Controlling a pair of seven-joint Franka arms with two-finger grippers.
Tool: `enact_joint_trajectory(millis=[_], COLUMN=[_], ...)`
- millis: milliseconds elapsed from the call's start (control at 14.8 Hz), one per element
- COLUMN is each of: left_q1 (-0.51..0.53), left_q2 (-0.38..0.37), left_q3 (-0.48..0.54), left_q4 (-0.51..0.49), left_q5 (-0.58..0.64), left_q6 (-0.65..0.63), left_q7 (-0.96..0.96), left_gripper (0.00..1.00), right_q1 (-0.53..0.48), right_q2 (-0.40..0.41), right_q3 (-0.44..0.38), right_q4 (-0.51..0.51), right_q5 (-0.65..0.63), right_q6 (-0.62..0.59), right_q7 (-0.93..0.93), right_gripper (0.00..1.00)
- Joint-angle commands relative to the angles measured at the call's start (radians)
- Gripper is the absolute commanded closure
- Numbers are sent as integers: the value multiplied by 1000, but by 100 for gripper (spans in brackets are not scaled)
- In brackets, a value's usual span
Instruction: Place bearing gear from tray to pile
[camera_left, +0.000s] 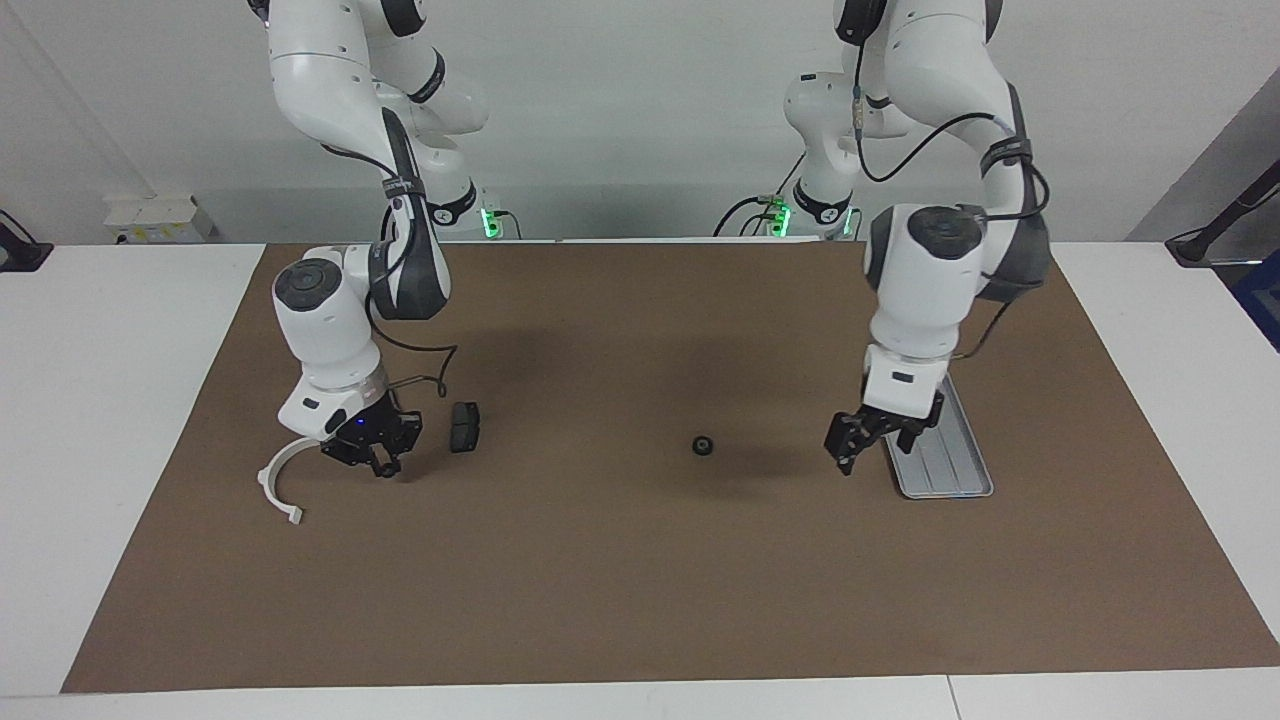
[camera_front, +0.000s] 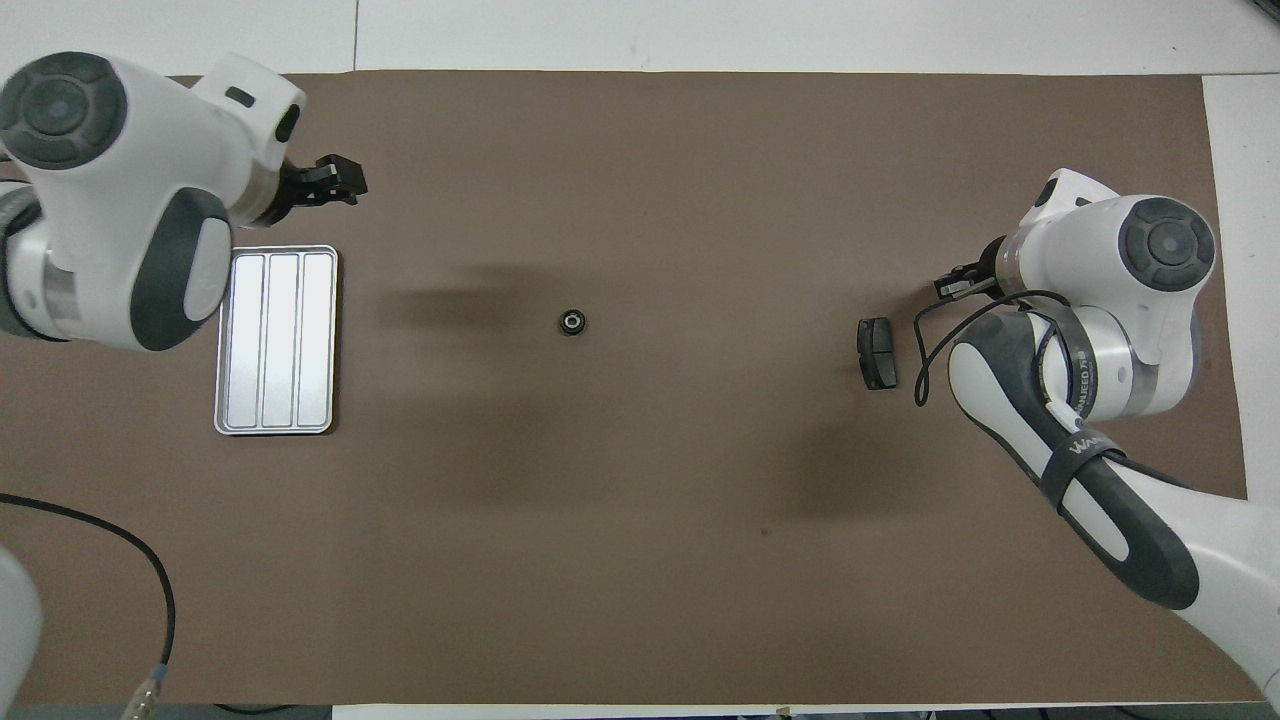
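The small round black bearing gear (camera_left: 704, 446) lies mid-desk between the flat ridged silver metal tray (camera_left: 955, 462) and the pile, apparently for handover: left tool (camera_left: 868, 438) apart over the tray's edge, right tool (camera_left: 372, 452) together above the pile.

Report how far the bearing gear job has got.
Done: the bearing gear is off the tray, lying on the mat mid-table. In hand: nothing; the left gripper hangs open beside the tray. Left: carrying the gear to the pile by the dark pad, where the right gripper is shut.
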Motion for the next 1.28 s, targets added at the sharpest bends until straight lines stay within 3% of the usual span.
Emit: enact_joint_trajectory(millis=[0,270,609,811,879,1014,1082,1217], left_q1=[107,220,230,219,218,218,218,216], left_q2=[-72,-156,-386,-477,-492,-570,-575,-505], left_q3=[-12,-12,-12,-19,-22,-24,-24,-25], left_q4=[-54,-42,-46,-57,-69,-193,-216,-145], left_q5=[-17,-124,-141,-139,-139,-139,-139,-142], left_q6=[-110,-213,-363,-459,-487,-446,-379,-378], left_q7=[233,430,427,421,412,412,422,419], left_gripper=[0,0,0,0,0,0,0,0], right_q1=[-25,-37,-56,-77,-83,-97,-99,-100], right_q2=[-33,-44,-58,-64,-64,-66,-66,-67], right_q3=[17,18,18,20,20,20,20,20], right_q4=[-45,-76,-134,-151,-151,-160,-165,-178], right_q5=[17,17,17,17,18,18,18,18], right_q6=[27,33,110,125,127,132,144,165], right_q7=[-40,-53,-81,-125,-133,-148,-156,-168], right_gripper=[100,100,100,100,100,100,100,100])
